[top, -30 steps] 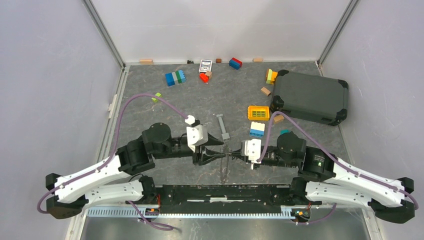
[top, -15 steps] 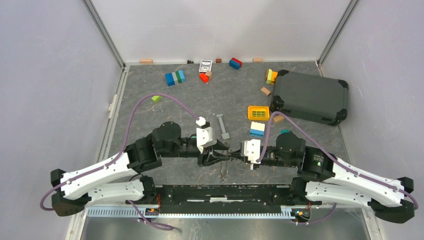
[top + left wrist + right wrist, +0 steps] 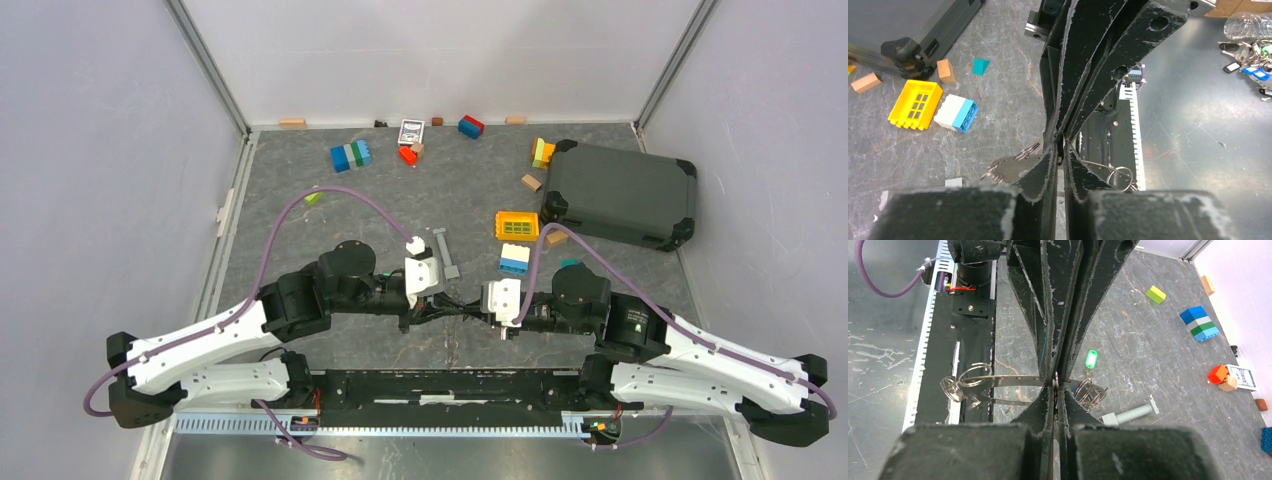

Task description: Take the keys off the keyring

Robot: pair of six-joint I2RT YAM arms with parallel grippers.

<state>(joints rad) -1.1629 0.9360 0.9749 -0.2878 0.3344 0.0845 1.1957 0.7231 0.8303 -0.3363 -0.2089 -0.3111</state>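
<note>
Grey, stone-veined matting [image 3: 330, 225] covers the table; pale walls [image 3: 100, 150] close it on three sides, with aluminium posts [image 3: 205, 65] in the far corners; along the near edge runs a black rail [image 3: 450, 385] and, past it, bare sheet metal [image 3: 450, 455]. Toy bricks lie scattered toward the back: a blue-and-green row [image 3: 350, 155], a red brick [image 3: 408, 154], a small printed box [image 3: 411, 131]; a dark grey case [image 3: 620, 195] sits at the right, with a yellow grid block [image 3: 517, 224] and a white-and-blue brick [image 3: 515, 260] near it; a long grey bar [image 3: 446, 252] lies mid-mat. Over the near-centre of the mat the left gripper [image 3: 452, 304] and right gripper [image 3: 472, 305] meet tip to tip; a thin metal strip with wire rings hangs between them, off the surface, a green tag lying on the mat below; the keyring [image 3: 1091, 393], coiled thin wire, sits just beside the pinch. Right jaws are pressed fully together on the strip; left jaws are closed at the same spot, and whether they truly grip I cannot tell.
</note>
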